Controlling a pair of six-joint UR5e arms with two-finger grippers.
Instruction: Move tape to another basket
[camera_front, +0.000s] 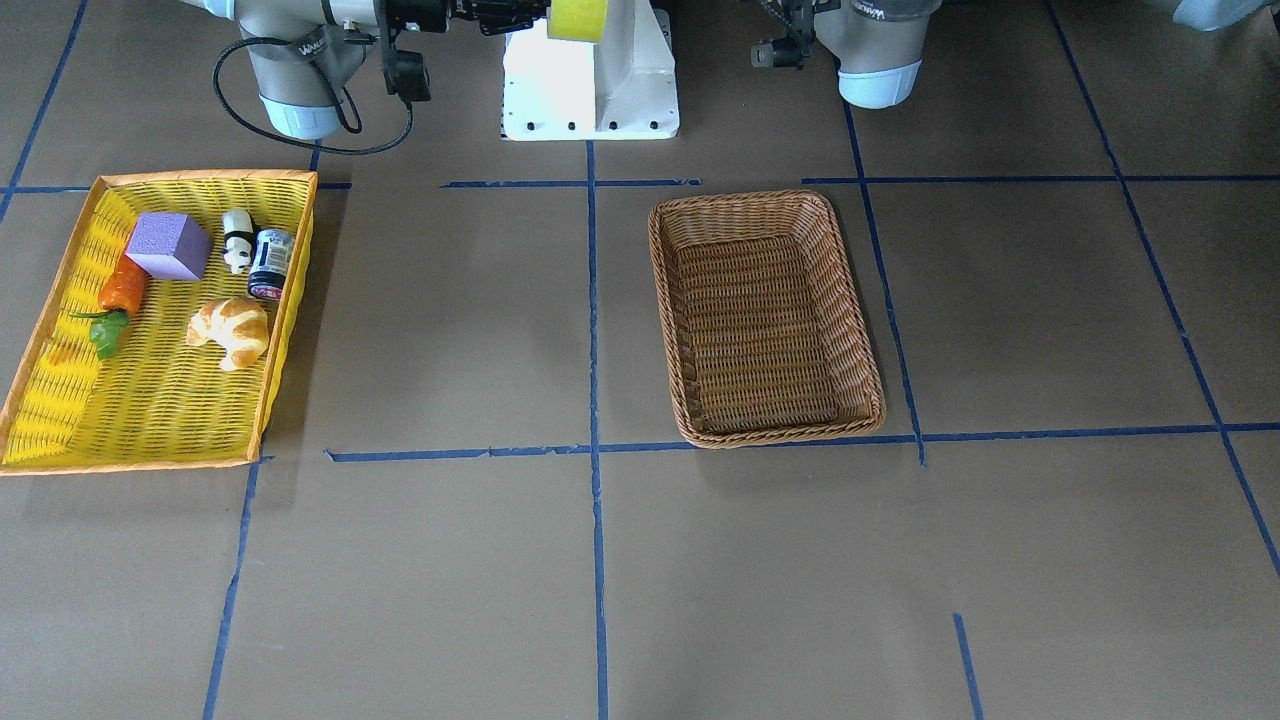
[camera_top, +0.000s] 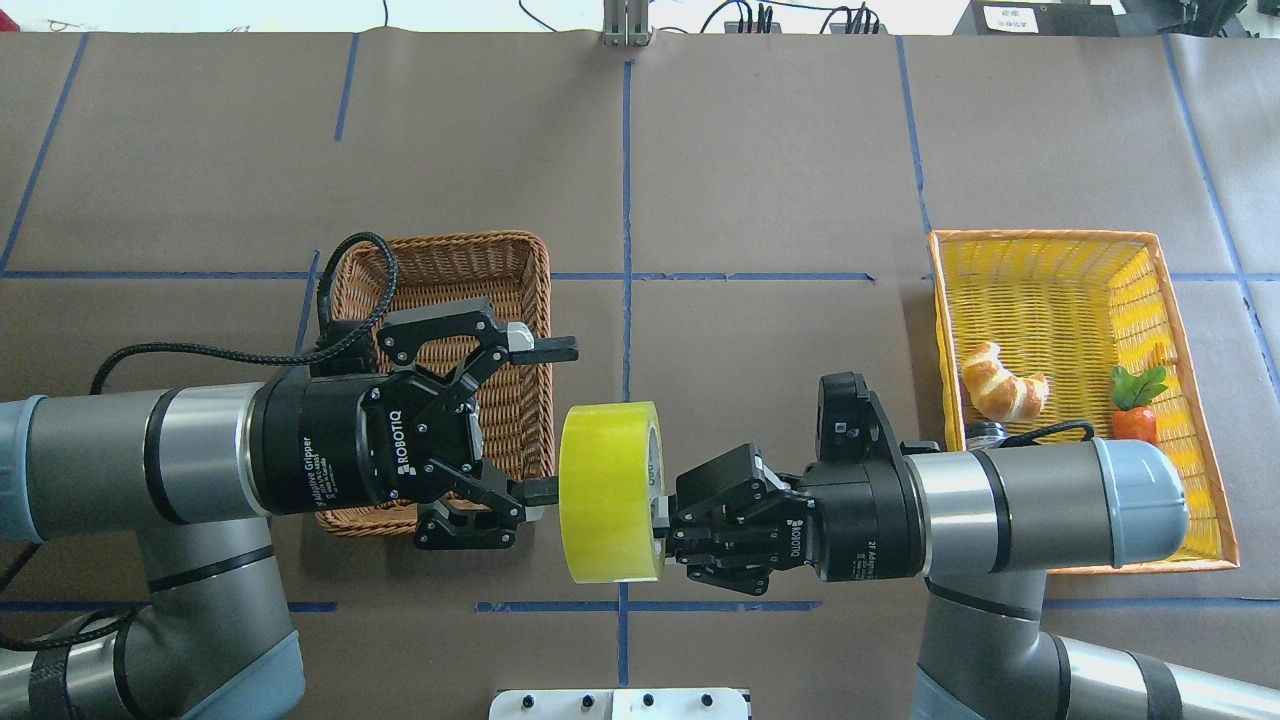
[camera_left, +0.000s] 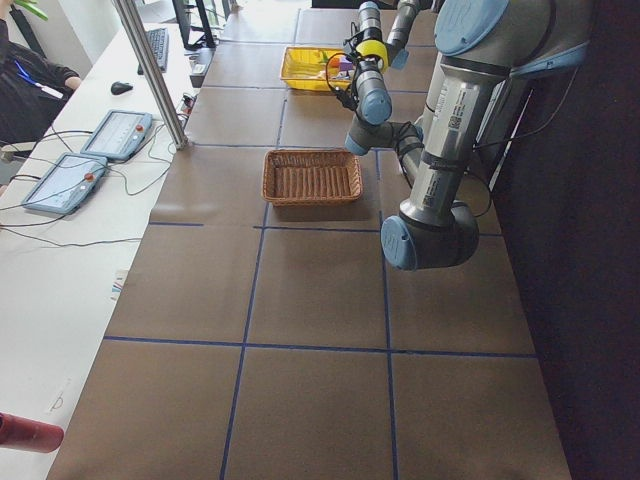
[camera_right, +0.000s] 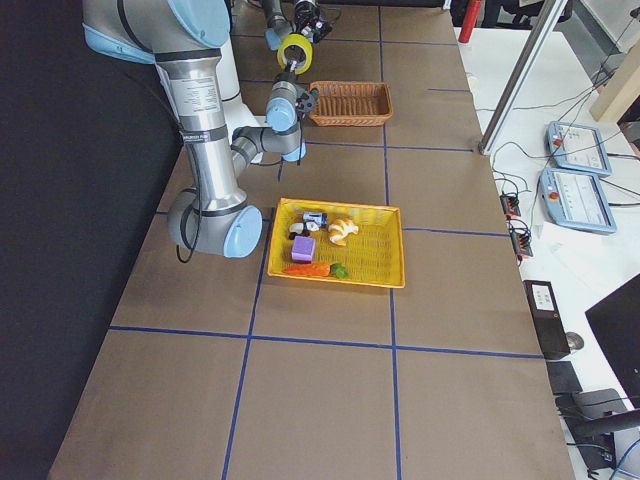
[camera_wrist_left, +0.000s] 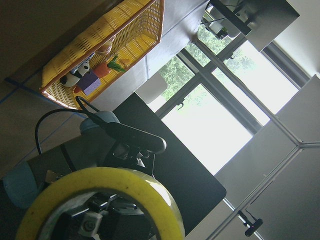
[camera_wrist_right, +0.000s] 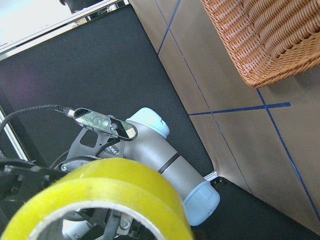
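The yellow tape (camera_top: 607, 492) hangs in mid-air between my two grippers, above the table's middle near the robot's base. My right gripper (camera_top: 663, 516) is shut on the tape's right rim and holds it up. My left gripper (camera_top: 560, 420) is open just left of the tape, its lower finger (camera_top: 532, 489) at the tape's left face; I cannot tell whether it touches. The tape also shows in the front view (camera_front: 578, 18), the left wrist view (camera_wrist_left: 100, 200) and the right wrist view (camera_wrist_right: 100, 192). The brown wicker basket (camera_top: 440, 243) stands empty under my left gripper.
The yellow orange-rimmed tray (camera_top: 1050, 238) stands at the right, holding a croissant (camera_top: 1003, 384), a carrot (camera_top: 1134, 412), a purple block (camera_front: 168, 246), a small panda figure (camera_front: 237, 240) and a dark jar (camera_front: 271, 263). Blue tape lines cross the brown table.
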